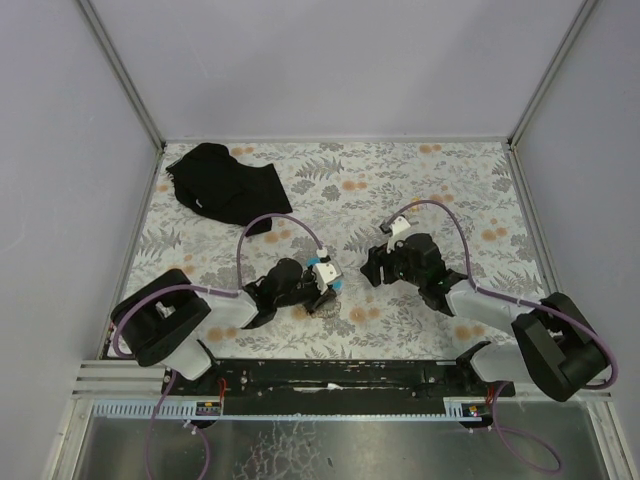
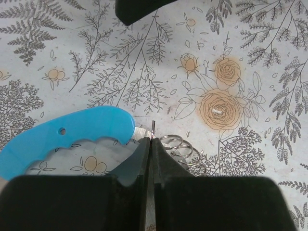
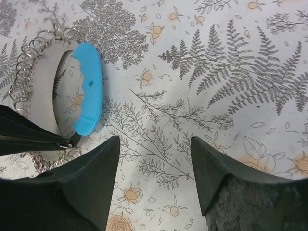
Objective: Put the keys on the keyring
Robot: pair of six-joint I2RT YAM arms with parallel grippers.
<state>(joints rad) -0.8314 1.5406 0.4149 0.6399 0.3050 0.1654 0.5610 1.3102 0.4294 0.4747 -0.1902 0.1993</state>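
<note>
The keyring (image 3: 88, 94) is a light-blue curved band on a broad grey metal loop, lying flat on the patterned table. Several small metal split rings (image 3: 24, 67) are strung along the loop. My left gripper (image 2: 150, 140) is shut on the loop's end beside the blue band (image 2: 67, 137), and small rings (image 2: 185, 153) lie just right of its fingers. In the right wrist view, the left fingers (image 3: 29, 137) pinch that loop end. My right gripper (image 3: 154, 144) stands open over bare table, to the right of the keyring, holding nothing. The keys are out of view.
A large black cloth (image 1: 225, 185) lies at the table's back left. Both grippers (image 1: 325, 288) (image 1: 372, 265) sit close together near the table's middle. Grey walls enclose the table on three sides.
</note>
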